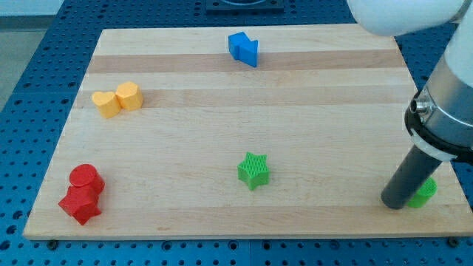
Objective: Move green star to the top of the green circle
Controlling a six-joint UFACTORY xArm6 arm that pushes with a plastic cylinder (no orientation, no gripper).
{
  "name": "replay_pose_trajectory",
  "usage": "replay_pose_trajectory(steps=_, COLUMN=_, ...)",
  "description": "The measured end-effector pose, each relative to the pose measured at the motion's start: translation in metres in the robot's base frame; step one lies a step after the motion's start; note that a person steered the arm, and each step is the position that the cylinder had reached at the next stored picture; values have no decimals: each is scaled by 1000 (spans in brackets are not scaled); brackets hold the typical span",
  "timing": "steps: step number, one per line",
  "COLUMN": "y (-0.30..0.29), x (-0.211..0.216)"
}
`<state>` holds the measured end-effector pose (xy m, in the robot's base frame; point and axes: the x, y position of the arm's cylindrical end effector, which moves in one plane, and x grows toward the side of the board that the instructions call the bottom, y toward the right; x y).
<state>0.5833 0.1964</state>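
Observation:
The green star (253, 171) lies on the wooden board (244, 111) near the view's bottom, a little right of the middle. The green circle (425, 193) sits at the view's bottom right corner of the board, mostly hidden behind my rod. My tip (394, 202) rests on the board right next to the green circle, on its left side, far to the right of the green star.
A blue block (244, 49) sits at the view's top middle. A yellow heart (106, 103) and a yellow hexagon (128, 96) touch at the left. A red cylinder (86, 178) and a red star (80, 205) touch at the bottom left.

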Motion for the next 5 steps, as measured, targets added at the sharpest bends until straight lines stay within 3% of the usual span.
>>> replay_pose_trajectory(steps=1, y=-5, x=-1)
replay_pose_trajectory(steps=5, y=-249, x=24)
